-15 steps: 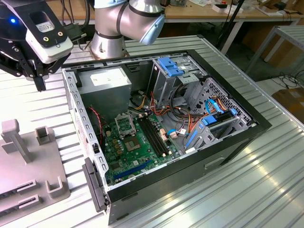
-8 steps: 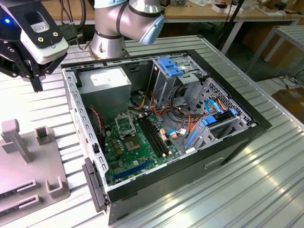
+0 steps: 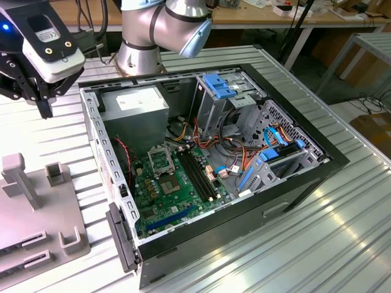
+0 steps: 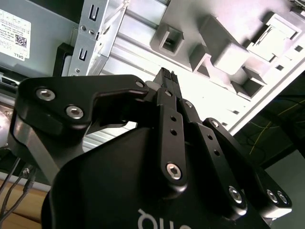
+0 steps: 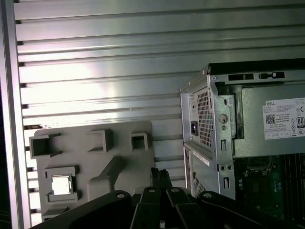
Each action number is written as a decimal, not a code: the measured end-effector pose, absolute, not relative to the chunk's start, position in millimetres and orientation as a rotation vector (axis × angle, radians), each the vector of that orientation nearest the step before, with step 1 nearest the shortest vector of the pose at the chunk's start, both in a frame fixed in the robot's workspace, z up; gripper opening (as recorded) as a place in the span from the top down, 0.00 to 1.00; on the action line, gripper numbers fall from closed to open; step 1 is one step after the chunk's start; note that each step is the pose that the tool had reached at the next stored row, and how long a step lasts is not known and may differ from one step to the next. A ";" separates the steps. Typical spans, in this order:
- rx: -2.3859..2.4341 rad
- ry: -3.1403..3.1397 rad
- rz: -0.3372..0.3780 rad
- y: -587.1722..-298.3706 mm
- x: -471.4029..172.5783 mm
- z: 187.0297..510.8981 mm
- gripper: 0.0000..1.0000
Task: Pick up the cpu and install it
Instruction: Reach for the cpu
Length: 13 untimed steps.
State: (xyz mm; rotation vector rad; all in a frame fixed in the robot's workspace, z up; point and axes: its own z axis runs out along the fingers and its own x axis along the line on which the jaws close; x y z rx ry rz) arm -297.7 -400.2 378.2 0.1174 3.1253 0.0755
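In the first wrist view the cpu [image 5: 61, 185], a small pale silver square, lies flat in a recess of the grey fixture plate [image 5: 119, 143] beside the computer case. My gripper [image 5: 159, 175] hangs above that plate, off to one side of the cpu and apart from it. Its fingers are shut together with nothing between them. From the exterior view the gripper [image 3: 44, 108] is high at the left, outside the case. The square silver-framed socket [image 3: 160, 162] sits on the green motherboard inside the case. In the second wrist view the gripper [image 4: 166, 76] points at the plate.
The open black computer case [image 3: 305, 177] lies on its side on the ribbed metal table [image 3: 342, 244]. It holds a power supply [image 3: 135, 104], drive cages and bundles of cables. Upright grey blocks [image 3: 18, 180] stand on the fixture plate [image 3: 36, 238]. The arm's base [image 3: 143, 36] is behind the case.
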 end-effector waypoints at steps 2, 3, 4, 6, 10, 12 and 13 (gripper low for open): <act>0.118 3.125 0.076 -400.2 -298.5 378.2 0.89; 0.118 3.125 0.076 -400.2 -299.0 378.2 0.89; 0.118 3.125 0.076 -400.2 -299.5 378.2 0.89; 0.118 3.125 0.076 -400.2 -300.2 378.2 0.89; 0.117 3.125 0.075 -400.2 -301.6 378.2 0.89; 0.118 3.125 0.076 -400.2 -302.2 378.1 0.89; 0.118 3.125 0.075 -400.2 -303.0 378.2 0.89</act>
